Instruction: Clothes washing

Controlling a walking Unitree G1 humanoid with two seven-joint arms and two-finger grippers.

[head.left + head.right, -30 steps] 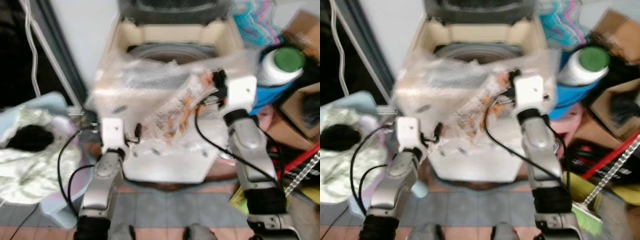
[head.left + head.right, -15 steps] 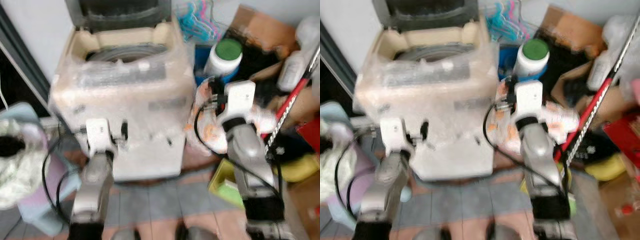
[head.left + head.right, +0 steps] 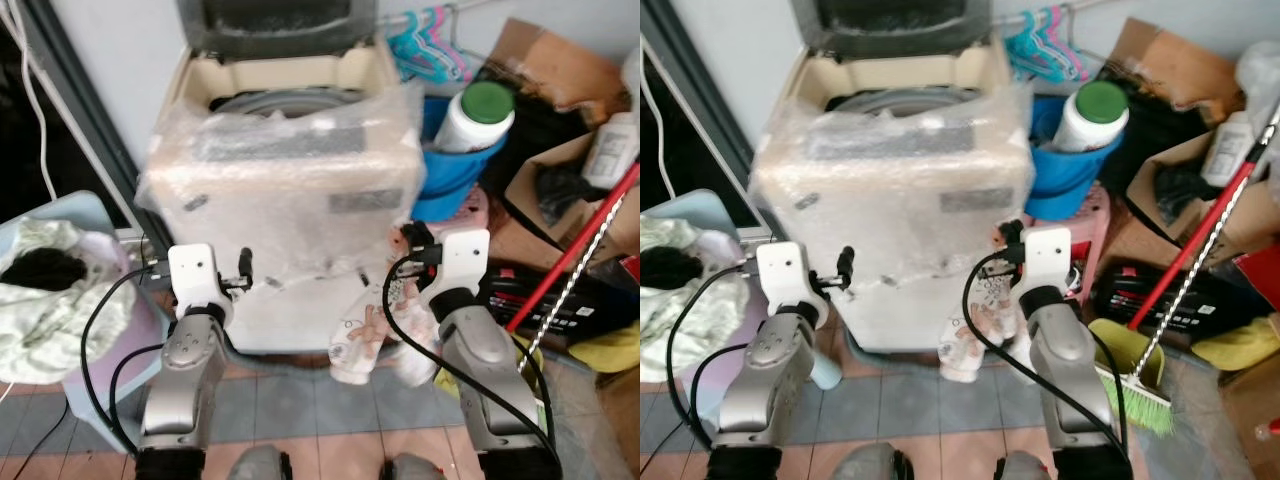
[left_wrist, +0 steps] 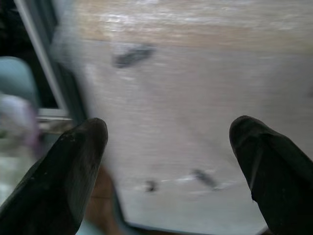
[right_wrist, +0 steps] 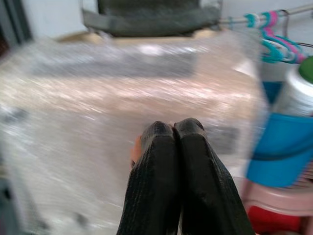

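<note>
- At 12 o'clock from the robot stands the washing machine [image 3: 285,190], wrapped in clear plastic, lid raised.
- Right end effector [image 3: 405,240]: fingers pressed together, pinching a white printed garment [image 3: 365,335] that hangs down against the machine's front at 1 o'clock.
- Left end effector [image 4: 171,161]: fingers spread wide, empty, facing the machine's front.
- At 9 o'clock, a light blue chair [image 3: 85,210] holds more clothes [image 3: 45,295].
</note>
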